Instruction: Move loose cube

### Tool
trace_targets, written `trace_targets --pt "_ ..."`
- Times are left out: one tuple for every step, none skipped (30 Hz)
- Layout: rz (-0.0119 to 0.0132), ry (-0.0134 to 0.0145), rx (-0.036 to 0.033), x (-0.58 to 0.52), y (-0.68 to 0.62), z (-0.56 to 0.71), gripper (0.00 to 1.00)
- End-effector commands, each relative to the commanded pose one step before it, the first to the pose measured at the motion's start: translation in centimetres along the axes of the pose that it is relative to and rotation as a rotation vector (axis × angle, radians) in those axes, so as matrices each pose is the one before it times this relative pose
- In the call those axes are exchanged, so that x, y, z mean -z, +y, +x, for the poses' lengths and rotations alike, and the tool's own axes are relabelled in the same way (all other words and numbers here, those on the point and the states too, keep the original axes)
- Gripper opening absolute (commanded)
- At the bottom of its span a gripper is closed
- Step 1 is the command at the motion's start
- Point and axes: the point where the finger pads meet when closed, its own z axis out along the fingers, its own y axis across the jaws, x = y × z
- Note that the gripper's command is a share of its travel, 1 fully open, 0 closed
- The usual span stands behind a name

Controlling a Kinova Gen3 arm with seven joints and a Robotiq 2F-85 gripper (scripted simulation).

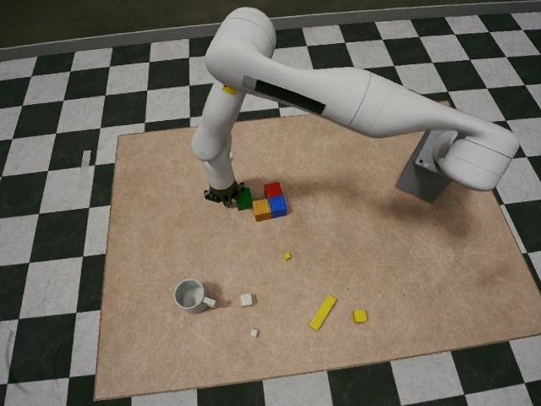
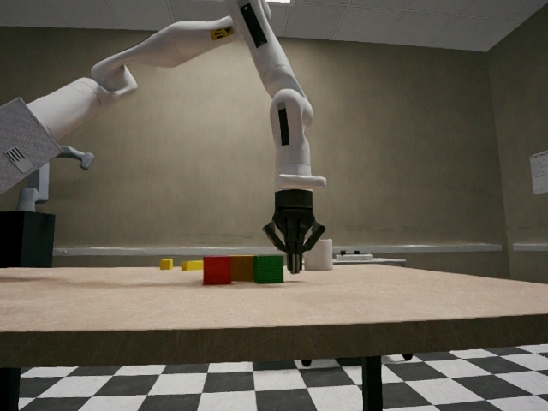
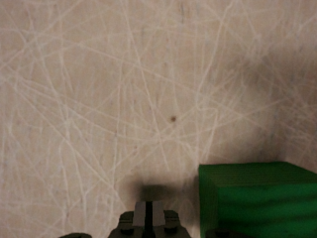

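From my end this looks like a robotics lab or test room. My arm (image 1: 305, 83) (image 2: 289, 128) is mounted at a broad tan table (image 1: 152, 244) (image 2: 265, 305), and in the exterior view I see a second, smaller arm (image 2: 38, 181) on a black stand (image 2: 32, 239) behind. The floor (image 1: 57, 192) (image 2: 228, 381) is black and white check, the walls (image 2: 398, 133) are plain and drab, with a pale rail (image 2: 154, 251) along them, a paper (image 2: 539, 172) pinned up on the right, and a panelled ceiling (image 2: 398, 21) overhead.
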Motion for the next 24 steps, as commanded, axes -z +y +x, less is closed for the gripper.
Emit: trace_targets --pt "0.00159 0.00138 0.00000 0.098 -0.079 0.070 0.10" --pt "0.00000 0.00000 0.00000 0.000 0.000 0.000 0.10" --pt "0.00000 0.00000 0.00000 0.000 0.000 0.000 0.10" --pt "0.00000 0.00000 0.00000 0.000 0.002 0.000 0.10" --pt "0.00000 0.00000 0.00000 0.000 0.005 0.000 0.10" --pt "0.00000 0.00000 0.00000 0.000 0.008 0.001 0.10" --pt "0.00000 0.00000 0.00000 0.000 0.013 0.001 0.10" --pt "0.00000 0.00000 0.00000 0.000 0.000 0.000 0.10" --pt "0.00000 0.00000 0.00000 0.000 0.000 0.000 0.10" --pt "0.00000 0.00000 0.00000 0.000 0.017 0.002 0.10" --pt "0.00000 0.00000 0.00000 0.000 0.022 0.002 0.10" --pt "0.00000 0.00000 0.00000 0.000 0.027 0.003 0.10" --pt "0.00000 0.00000 0.00000 0.000 0.032 0.003 0.10" --pt "0.00000 0.00000 0.00000 0.000 0.036 0.003 0.10" --pt "0.00000 0.00000 0.00000 0.000 0.040 0.004 0.10" --pt "-0.00001 0.00000 0.00000 0.000 0.043 0.004 0.10" --pt "-0.00001 0.00000 0.00000 0.000 0.046 0.004 0.10" --pt "-0.00001 0.00001 0.00000 0.000 0.047 0.004 0.10" --pt "-0.00001 0.00001 0.00000 0.000 0.048 0.004 0.10" --pt "0.00000 0.00000 0.00000 0.000 0.048 0.005 0.10" --pt "0.00000 0.00000 0.00000 0.000 0.047 0.005 0.10" --pt "0.00000 0.00000 0.00000 0.000 0.045 0.004 0.10" --pt "0.00000 0.00000 0.00000 0.000 0.043 0.004 0.10" --pt "0.00000 0.00000 0.00000 0.000 0.040 0.004 0.10"
